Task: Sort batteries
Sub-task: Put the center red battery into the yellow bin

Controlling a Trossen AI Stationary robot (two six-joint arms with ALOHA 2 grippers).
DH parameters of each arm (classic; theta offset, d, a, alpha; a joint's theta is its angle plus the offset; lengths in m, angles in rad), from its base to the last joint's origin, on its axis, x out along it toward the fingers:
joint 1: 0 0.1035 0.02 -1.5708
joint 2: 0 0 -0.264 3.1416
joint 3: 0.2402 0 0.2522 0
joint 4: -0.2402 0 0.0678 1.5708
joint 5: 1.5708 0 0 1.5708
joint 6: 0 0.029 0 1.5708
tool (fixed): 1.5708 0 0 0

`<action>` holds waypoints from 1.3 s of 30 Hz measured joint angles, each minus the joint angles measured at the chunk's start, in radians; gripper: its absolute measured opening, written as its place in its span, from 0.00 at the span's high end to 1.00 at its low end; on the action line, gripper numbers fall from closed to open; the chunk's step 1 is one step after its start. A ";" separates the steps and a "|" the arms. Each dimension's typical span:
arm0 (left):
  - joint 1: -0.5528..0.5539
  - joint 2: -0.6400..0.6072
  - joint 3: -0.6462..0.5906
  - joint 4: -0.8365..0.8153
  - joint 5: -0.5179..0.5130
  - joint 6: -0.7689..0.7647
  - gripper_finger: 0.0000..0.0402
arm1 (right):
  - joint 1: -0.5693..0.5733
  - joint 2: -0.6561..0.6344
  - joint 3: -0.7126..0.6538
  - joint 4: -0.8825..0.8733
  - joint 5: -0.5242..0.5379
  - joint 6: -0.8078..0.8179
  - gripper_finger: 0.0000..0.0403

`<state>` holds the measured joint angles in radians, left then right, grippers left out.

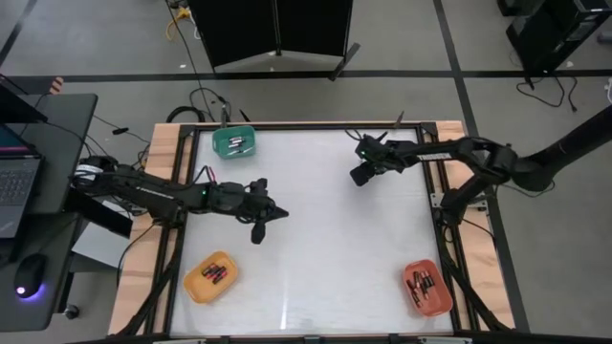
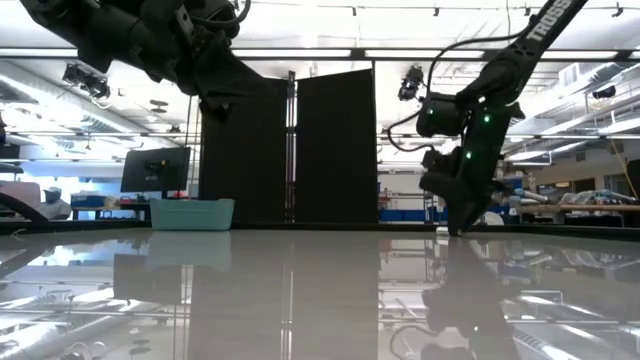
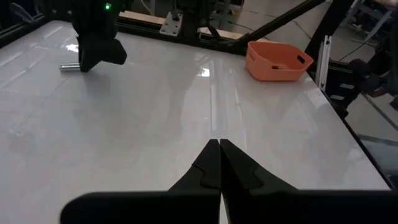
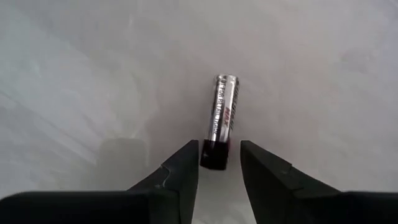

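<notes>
One battery (image 4: 222, 118), a slim silvery cylinder with a dark end, lies flat on the white table. My right gripper (image 4: 219, 163) stands open, slanting down over it at the table's far right (image 1: 360, 177), a finger on each side of the dark end. The left wrist view shows the same battery (image 3: 67, 66) beside that gripper (image 3: 96, 53). My left gripper (image 3: 219, 146) is shut and holds nothing, hovering left of the table's middle (image 1: 279, 212). More batteries lie in the green tray (image 1: 233, 143), the yellow tray (image 1: 210, 277) and the orange tray (image 1: 426, 289). My right gripper has its fingers (image 4: 186, 165) on either side of the battery's dark end (image 4: 214, 155), coming from above at a slant and lying along the battery. Whether they touch it, I cannot tell. The battery lies flat on the table.
The green tray sits at the far left, the yellow tray at the near left and the orange tray (image 3: 278, 60) at the near right. A wooden and metal frame (image 1: 449, 205) borders the table. The white middle (image 1: 325, 248) holds only the one battery.
</notes>
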<state>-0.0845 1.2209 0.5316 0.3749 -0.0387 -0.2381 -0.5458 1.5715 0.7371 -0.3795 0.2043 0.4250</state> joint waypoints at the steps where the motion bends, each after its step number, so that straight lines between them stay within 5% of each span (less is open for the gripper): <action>1: 0.000 0.000 0.000 0.000 0.000 0.001 0.99 | -0.003 0.011 0.000 0.004 0.000 0.000 0.68; 6: 0.000 0.000 0.000 0.016 0.000 0.002 0.99 | -0.013 0.040 0.004 0.020 -0.004 -0.010 0.71; 11: 0.000 0.000 0.000 0.091 -0.021 0.013 0.99 | -0.012 0.028 0.002 0.029 -0.013 -0.061 0.85; 20: 0.010 0.000 0.000 0.231 -0.159 0.077 0.99 | 0.032 -0.140 -0.004 0.096 -0.113 -0.172 0.85; 26: 0.046 0.000 0.000 0.289 -0.170 0.078 0.99 | 0.189 -0.188 -0.130 0.541 -0.128 -0.194 0.85; 34: 0.066 0.037 0.001 0.368 -0.169 0.124 0.95 | 0.407 -0.090 -0.309 1.307 -0.132 -0.288 0.85; 39: 0.065 0.105 0.031 0.447 -0.157 0.190 0.86 | 0.502 -0.027 -0.311 1.512 -0.132 -0.346 0.85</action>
<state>-0.0196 1.3258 0.5622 0.8219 -0.1953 -0.0479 -0.0443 1.5447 0.4259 1.1327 0.0725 0.0786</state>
